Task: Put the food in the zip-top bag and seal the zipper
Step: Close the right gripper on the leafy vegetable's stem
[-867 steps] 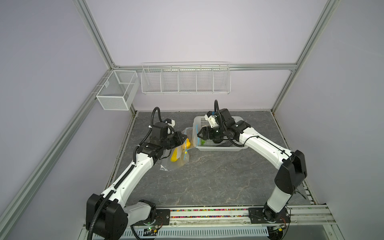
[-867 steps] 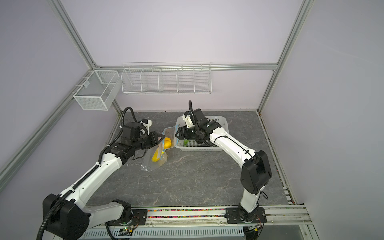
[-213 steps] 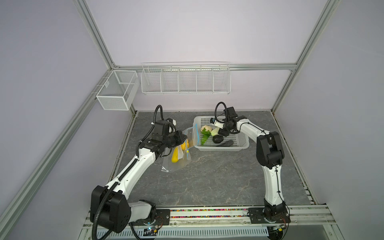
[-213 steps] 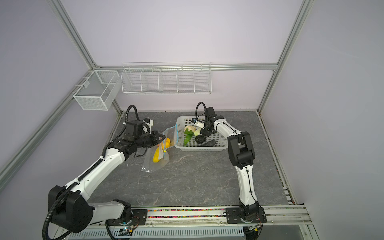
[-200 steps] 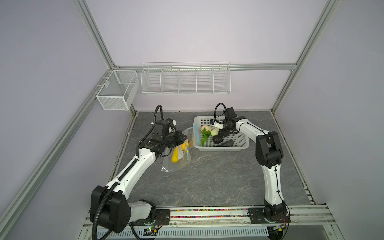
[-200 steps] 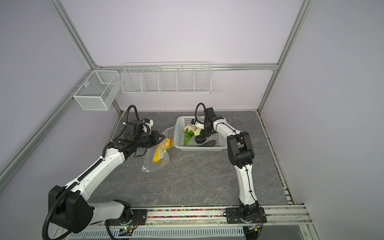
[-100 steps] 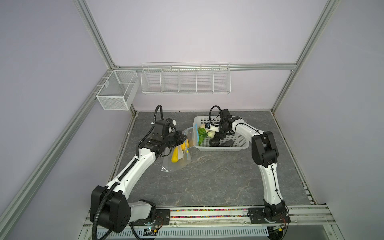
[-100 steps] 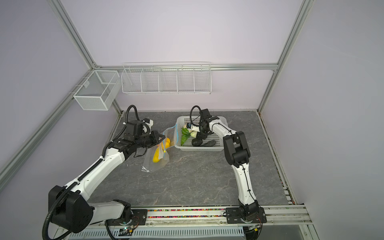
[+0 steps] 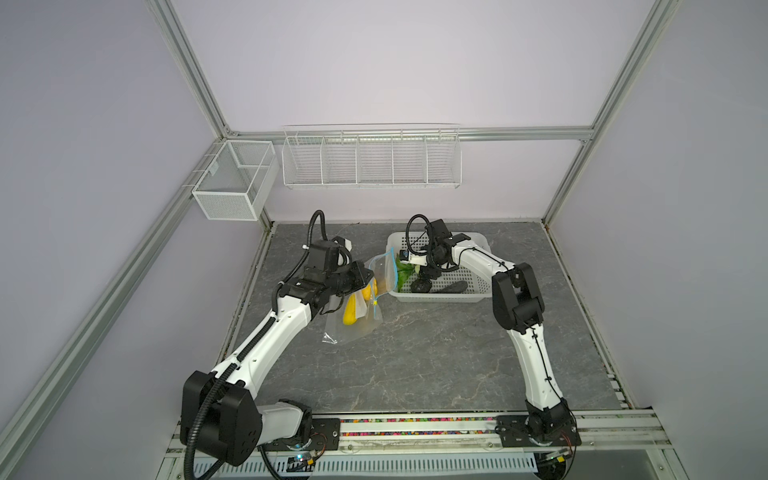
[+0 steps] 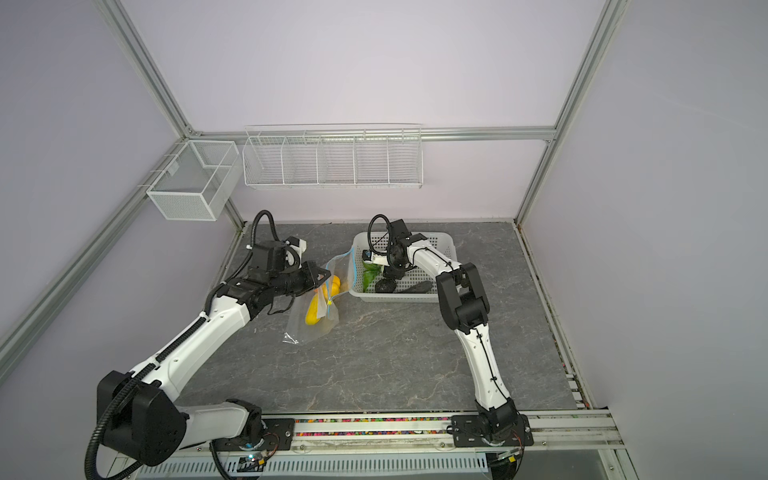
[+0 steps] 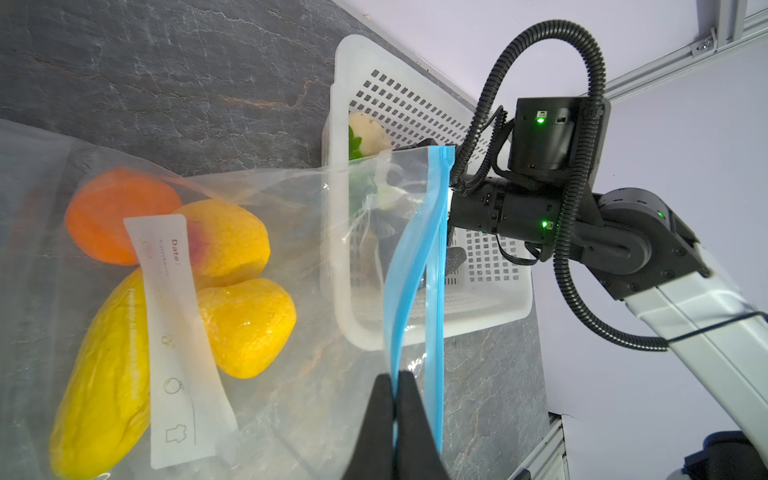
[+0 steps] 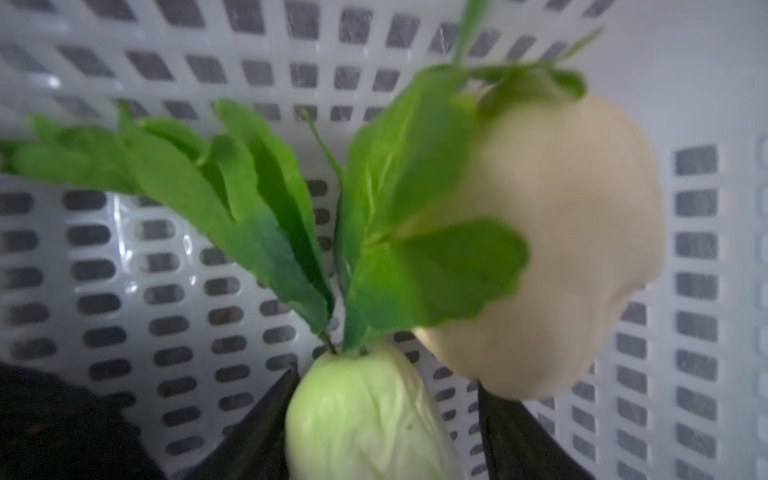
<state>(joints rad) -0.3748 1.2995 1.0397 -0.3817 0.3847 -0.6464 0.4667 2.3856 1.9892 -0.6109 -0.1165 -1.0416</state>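
The zip-top bag (image 11: 291, 249) rests on the table with its mouth beside the basket, seen in both top views (image 9: 357, 320) (image 10: 320, 320). My left gripper (image 11: 395, 382) (image 9: 370, 279) is shut on one lip of the blue zipper (image 11: 436, 249); the mouth gapes. Inside lie an orange (image 11: 116, 216), two yellow lemons (image 11: 232, 241) and a long yellow piece (image 11: 104, 374). My right gripper (image 12: 386, 380) (image 9: 428, 274) is down in the basket, jaws open astride the pale bulb of the greens (image 12: 365, 415), beside a cream-white vegetable (image 12: 561, 249).
The white perforated basket (image 9: 478, 291) (image 11: 353, 62) stands at the back of the table and also holds a dark avocado (image 9: 420, 286) and a dark long piece (image 9: 453, 286). White wire racks (image 9: 370, 158) hang on the back wall.
My right gripper has moved down inside the basket onto the greens. The left gripper still holds the bag's mouth in the same place.
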